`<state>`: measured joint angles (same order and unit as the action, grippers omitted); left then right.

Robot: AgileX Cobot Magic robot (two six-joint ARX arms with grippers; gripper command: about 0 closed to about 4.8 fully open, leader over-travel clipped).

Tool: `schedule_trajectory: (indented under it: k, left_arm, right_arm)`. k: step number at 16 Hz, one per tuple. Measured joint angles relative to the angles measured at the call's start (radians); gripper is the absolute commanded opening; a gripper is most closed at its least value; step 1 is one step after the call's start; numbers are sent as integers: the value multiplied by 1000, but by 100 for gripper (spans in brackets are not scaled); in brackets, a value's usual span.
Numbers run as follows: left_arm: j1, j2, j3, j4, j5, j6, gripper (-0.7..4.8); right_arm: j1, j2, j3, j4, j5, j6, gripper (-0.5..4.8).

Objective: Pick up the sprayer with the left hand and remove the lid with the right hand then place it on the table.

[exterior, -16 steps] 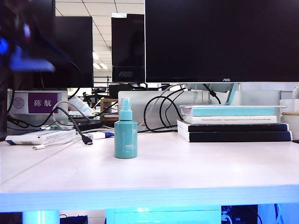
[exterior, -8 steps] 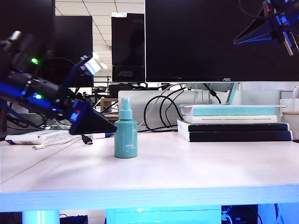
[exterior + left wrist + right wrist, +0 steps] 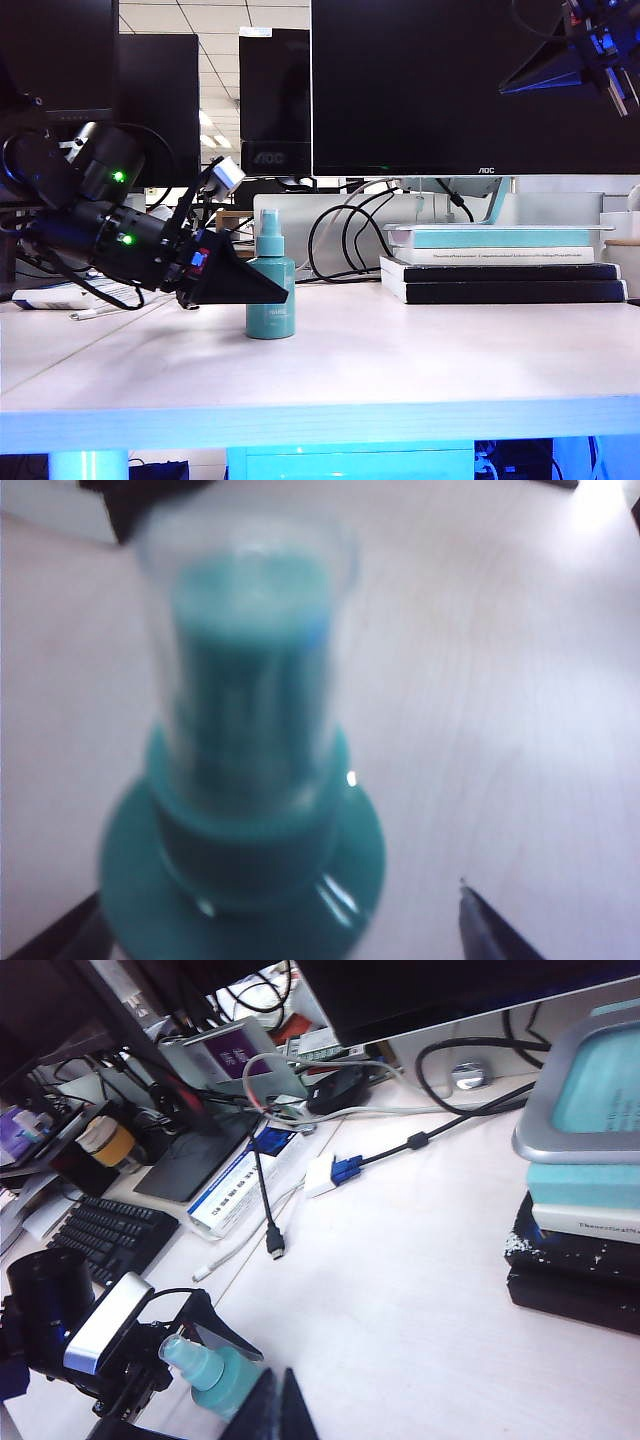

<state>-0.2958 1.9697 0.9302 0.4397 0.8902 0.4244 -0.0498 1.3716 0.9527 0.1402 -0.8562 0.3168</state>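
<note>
Sprayer (image 3: 270,290) stands upright on the white surface (image 3: 420,360), clear lid (image 3: 250,670) on top. Left hand (image 3: 262,293) is wide open around its body, holding nothing. Right hand (image 3: 279,1410) hangs high, shut, empty.

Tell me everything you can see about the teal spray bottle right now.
The sprayer is a small teal plastic bottle, a cylindrical body with faint white print, standing upright on the white table. A clear lid still covers its nozzle. The open left gripper flanks its body; contact cannot be told. The shut right gripper hangs high, away.
</note>
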Motion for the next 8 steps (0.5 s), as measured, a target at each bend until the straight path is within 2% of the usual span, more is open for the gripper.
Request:
schedule_trajectory:
  k: [1,2,5,8]
  left_arm:
    - [-3,10,0,23,0,-8,380]
    - [-7,69,0,57,0,-67,261]
    - [-6,89,-1,91,17,-114,252]
    - [-11,89,-1,166,16,-163,117]
  right_arm:
    - [0,0,0,0,4,0,-1]
    - [1,0,0,0,7,0,-1]
    - [1,0,0,0,7,0,-1]
    - [1,0,0,0,7,0,-1]
